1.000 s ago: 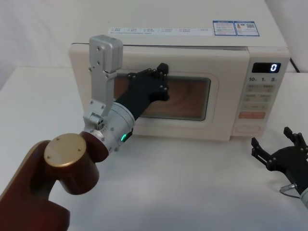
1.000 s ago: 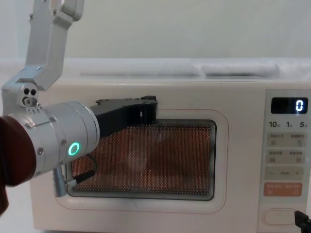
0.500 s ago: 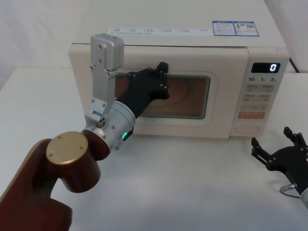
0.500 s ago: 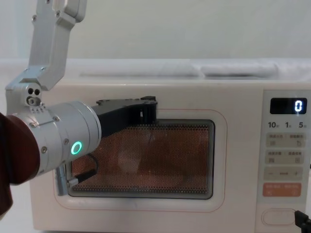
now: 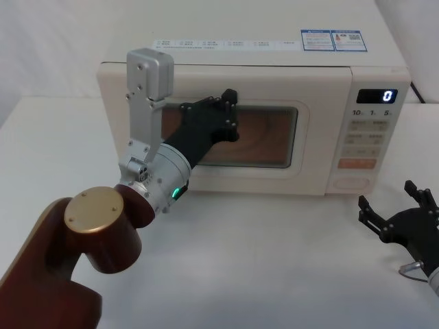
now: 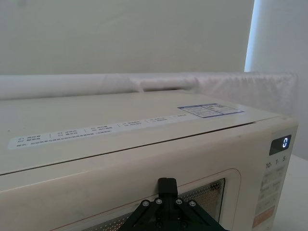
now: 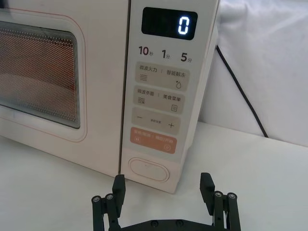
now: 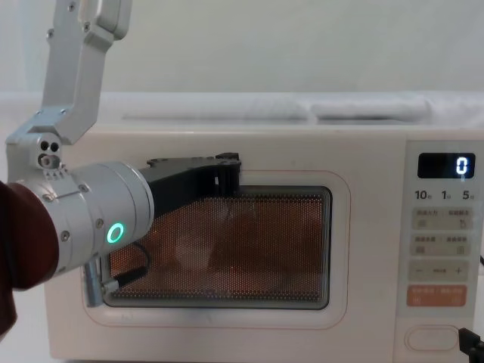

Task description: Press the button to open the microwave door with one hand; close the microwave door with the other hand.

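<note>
The left gripper (image 5: 230, 110) lay against the upper part of the microwave door (image 5: 274, 89), and its black body covered part of the window (image 8: 265, 242); whether its jaws were apart or together could not be told, since the wrist view cut off all but its tip (image 6: 166, 185). The door sat almost flush with the front of the microwave (image 5: 226, 56), still slightly ajar, its long side running level across the front and facing the robot. To the right of the door stood the control panel (image 5: 370, 140), its display (image 7: 169, 23) reading 0. The button (image 7: 148, 169) sat at the bottom of that panel, below the orange key (image 7: 154, 140), its long side level. The right gripper (image 7: 163, 197) rested low on the table (image 5: 274, 260), in front of the panel and clear of it, jaws spread wide with nothing between them.
</note>
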Robot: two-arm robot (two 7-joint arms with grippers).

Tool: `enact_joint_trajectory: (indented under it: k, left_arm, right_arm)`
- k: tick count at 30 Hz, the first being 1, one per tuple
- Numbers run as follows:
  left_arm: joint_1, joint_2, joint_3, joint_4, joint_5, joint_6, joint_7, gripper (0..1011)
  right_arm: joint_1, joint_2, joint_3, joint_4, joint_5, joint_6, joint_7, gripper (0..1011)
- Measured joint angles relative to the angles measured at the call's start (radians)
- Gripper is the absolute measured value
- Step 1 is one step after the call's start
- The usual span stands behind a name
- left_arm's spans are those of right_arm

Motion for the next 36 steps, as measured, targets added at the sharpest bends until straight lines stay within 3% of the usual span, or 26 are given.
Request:
enact_joint_trajectory:
  k: [23,32,36]
  left_arm:
    - [0.002,-0.003,-0.005,-0.014,-0.014,-0.007,-0.005,0]
    - [0.06,0.024,-0.001,-0.086,-0.052,-0.004,-0.031,0]
    - [0.092,0.044,-0.002,-0.116,-0.066,-0.005,-0.038,81]
  right_arm:
    - [0.0,0.0,0.0,0.0,0.0,0.0,0.0,1001]
    - [0.0,0.0,0.0,0.0,0.0,0.0,0.0,1001]
    - [0.0,0.0,0.0,0.0,0.0,0.0,0.0,1001]
